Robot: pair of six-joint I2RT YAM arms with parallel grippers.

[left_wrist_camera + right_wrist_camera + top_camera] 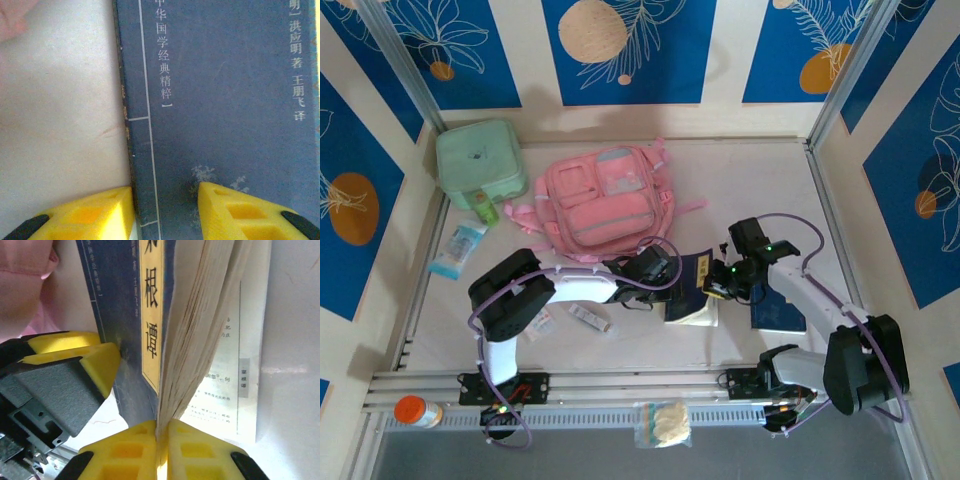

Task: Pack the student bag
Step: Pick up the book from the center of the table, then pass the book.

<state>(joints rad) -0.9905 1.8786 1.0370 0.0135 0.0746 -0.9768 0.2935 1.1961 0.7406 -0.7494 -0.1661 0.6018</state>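
The pink student bag point(610, 205) lies flat at the middle back of the table; a corner of the student bag point(25, 285) shows pink in the right wrist view. In front of it a dark blue book point(688, 290) lies partly opened. My right gripper point(718, 285) point(164, 425) is shut on the lower edge of a sheaf of its pages, and the book cover point(150, 315) stands up beside them. My left gripper point(665, 268) point(165, 192) is open, one finger on the book cover point(225, 100), the other on the table beside the spine.
A second dark blue book point(778, 312) lies under the right arm. A mint-green case point(480, 160), a small green bottle point(485, 208) and a blue packet point(458, 250) are at the back left. Small packets point(588, 317) lie near the left arm. Walls enclose the table.
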